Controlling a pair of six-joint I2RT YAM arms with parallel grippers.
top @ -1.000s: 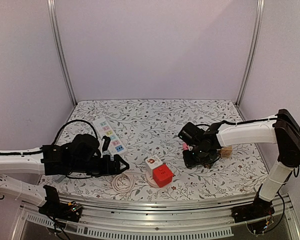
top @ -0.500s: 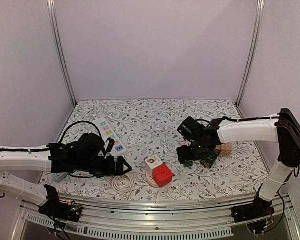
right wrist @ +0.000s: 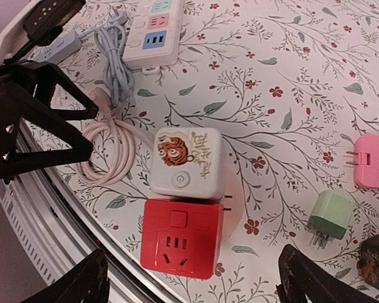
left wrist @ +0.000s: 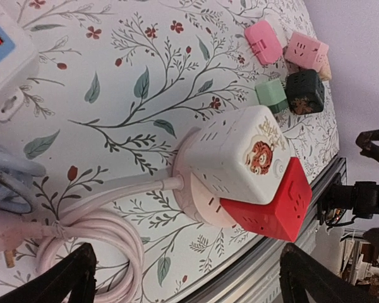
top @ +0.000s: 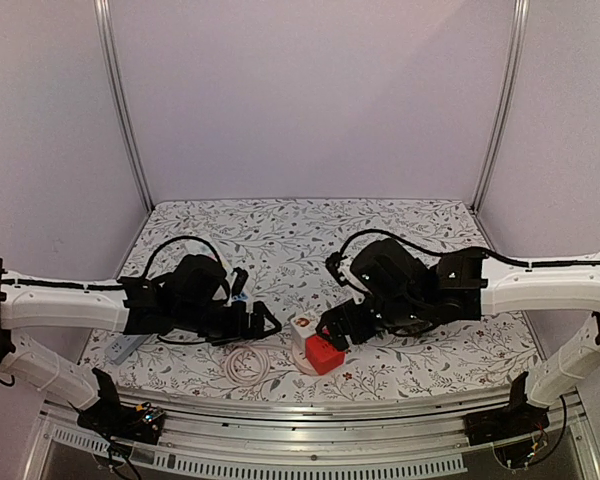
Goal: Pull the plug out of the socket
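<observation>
Now, at the table's (top: 280, 230) front edge, the red plug (right wrist: 181, 246) sits seated in the white socket (right wrist: 186, 163). My left gripper (top: 258, 322), jaws wide and empty, faces the socket, probably to brace it; my right gripper (top: 332, 328), also wide and empty, hovers above the plug, seemingly to pull it free.

On the floral table (top: 280, 225) I saw the white cube socket (right wrist: 186, 163) with the red plug (right wrist: 181, 246) seated against its near side. A coiled pink cable (right wrist: 110, 154) lay just beside it and a white power strip (right wrist: 156, 28) farther back. A pink adapter (right wrist: 374, 163) and a green adapter (right wrist: 330, 218) lay apart on the other side.
</observation>
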